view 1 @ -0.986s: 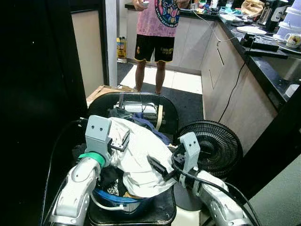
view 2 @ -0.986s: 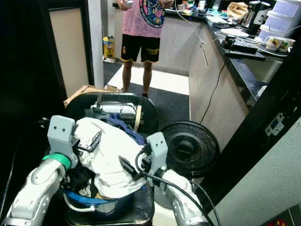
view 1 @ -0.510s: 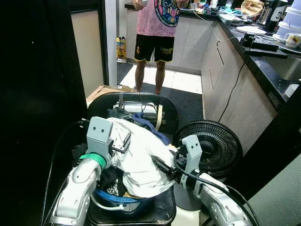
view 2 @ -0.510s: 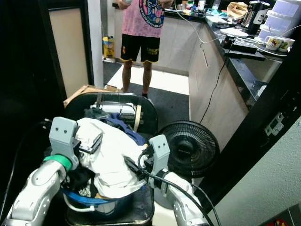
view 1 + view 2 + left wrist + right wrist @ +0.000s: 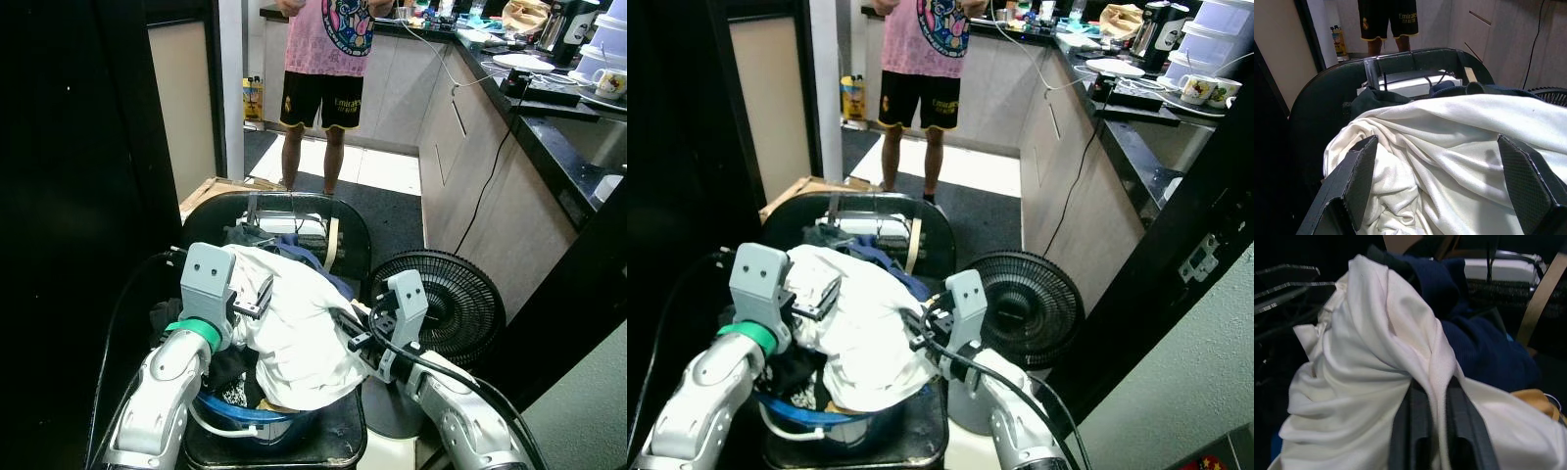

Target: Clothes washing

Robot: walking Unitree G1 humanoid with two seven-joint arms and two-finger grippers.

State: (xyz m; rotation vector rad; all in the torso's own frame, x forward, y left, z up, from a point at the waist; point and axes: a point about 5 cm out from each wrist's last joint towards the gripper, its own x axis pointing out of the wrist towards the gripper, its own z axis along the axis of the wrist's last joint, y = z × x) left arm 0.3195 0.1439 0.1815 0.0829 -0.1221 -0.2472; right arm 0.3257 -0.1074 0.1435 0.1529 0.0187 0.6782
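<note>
A white garment (image 5: 294,338) lies heaped on top of a blue laundry basket (image 5: 240,416) that sits on a black chair (image 5: 294,208). A dark blue garment (image 5: 1474,342) lies behind it in the pile. My left gripper (image 5: 1442,181) is open wide at the left side of the heap, its fingers (image 5: 1359,178) spread over the white cloth without touching it. My right gripper (image 5: 1435,428) is at the heap's right side, shut on a raised fold of the white garment; it appears in the left eye view as the right gripper (image 5: 345,331).
A black floor fan (image 5: 453,304) stands close to the right of the chair. A person (image 5: 328,59) in a pink shirt and black shorts stands beyond on the kitchen floor. Cabinets and a cluttered dark counter (image 5: 549,98) run along the right; a dark wall is on the left.
My right gripper has moved up and forward into the white garment and pinched a fold of it. The left gripper has hardly moved.
</note>
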